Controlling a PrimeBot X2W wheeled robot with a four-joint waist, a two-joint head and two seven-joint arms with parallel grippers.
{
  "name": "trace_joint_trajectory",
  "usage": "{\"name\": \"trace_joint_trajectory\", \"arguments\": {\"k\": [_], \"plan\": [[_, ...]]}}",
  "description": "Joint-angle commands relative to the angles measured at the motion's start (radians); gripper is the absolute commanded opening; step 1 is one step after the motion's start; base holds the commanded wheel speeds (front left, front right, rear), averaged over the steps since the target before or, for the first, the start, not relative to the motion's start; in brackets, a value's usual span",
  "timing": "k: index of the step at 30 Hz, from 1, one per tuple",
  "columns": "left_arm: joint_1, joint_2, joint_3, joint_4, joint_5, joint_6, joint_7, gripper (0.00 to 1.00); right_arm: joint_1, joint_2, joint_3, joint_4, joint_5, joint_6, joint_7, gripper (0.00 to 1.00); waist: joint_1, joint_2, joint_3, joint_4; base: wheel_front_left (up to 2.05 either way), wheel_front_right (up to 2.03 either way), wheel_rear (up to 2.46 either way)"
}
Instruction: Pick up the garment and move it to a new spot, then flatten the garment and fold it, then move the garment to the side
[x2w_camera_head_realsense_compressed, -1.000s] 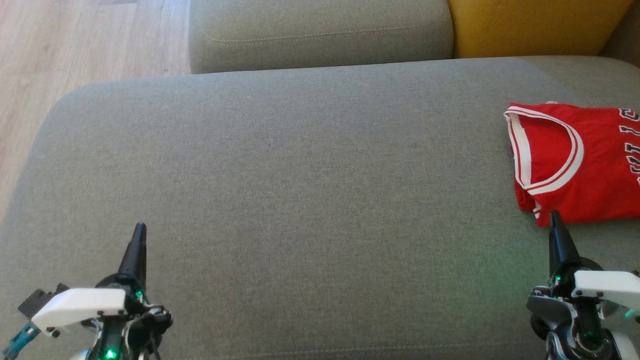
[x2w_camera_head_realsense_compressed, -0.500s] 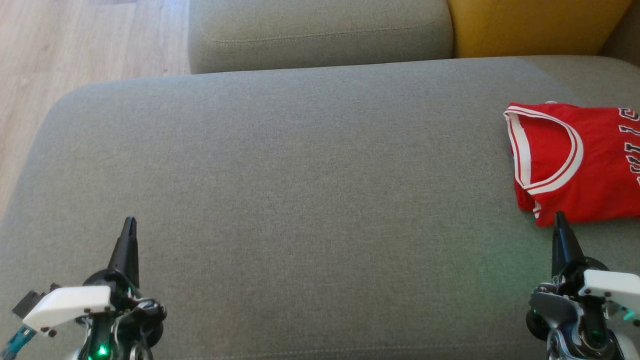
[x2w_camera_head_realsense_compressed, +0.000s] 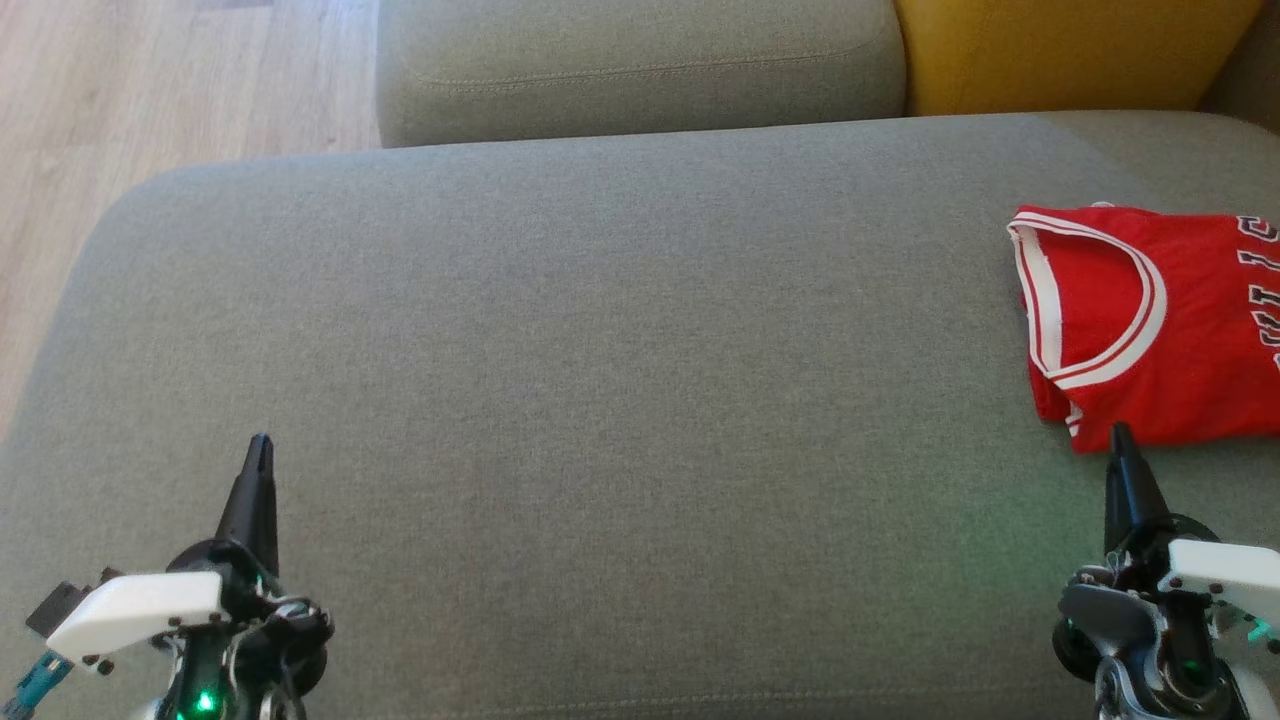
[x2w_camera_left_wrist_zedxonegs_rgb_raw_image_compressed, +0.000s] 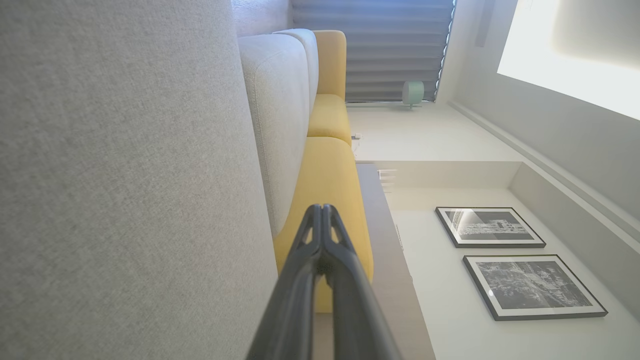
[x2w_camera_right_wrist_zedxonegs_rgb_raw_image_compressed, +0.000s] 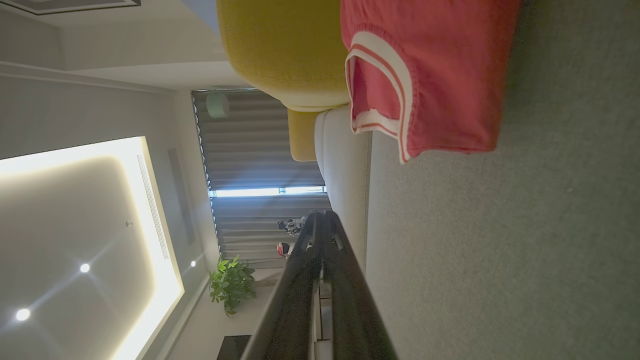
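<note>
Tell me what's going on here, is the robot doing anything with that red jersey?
Nothing is being handled right now. The red jersey lies folded at the right side of the grey sofa seat. Both grippers are shut and empty: the left gripper sits over bare seat at the near left, and the right gripper points at the jersey's near edge without gripping it.

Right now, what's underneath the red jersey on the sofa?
The red jersey lies folded, flat on the grey seat cushion, and bare cushion fabric shows along its near, far and left edges. Anything beneath it or between its layers is covered by the cloth, and its right part runs out of view.
</note>
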Motion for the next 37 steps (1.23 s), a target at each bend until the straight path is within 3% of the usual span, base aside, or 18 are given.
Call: {"name": "trace_joint_trajectory", "arguments": {"k": [1, 37], "plan": [[-0.056, 0.006, 0.033, -0.029, -0.002, -0.007, 0.009, 0.00, -0.053, -0.016, 0.016, -0.031, 0.004, -0.001, 0.000, 0.00, 0.0000, 0.0000, 0.000, 0.000, 0.00, 0.00, 0.00], [-0.057, 0.003, 0.037, -0.029, 0.001, -0.007, 0.012, 0.00, -0.054, -0.010, 0.008, -0.030, -0.002, -0.001, 0.007, 0.00, 0.0000, 0.0000, 0.000, 0.000, 0.00, 0.00, 0.00]]}}
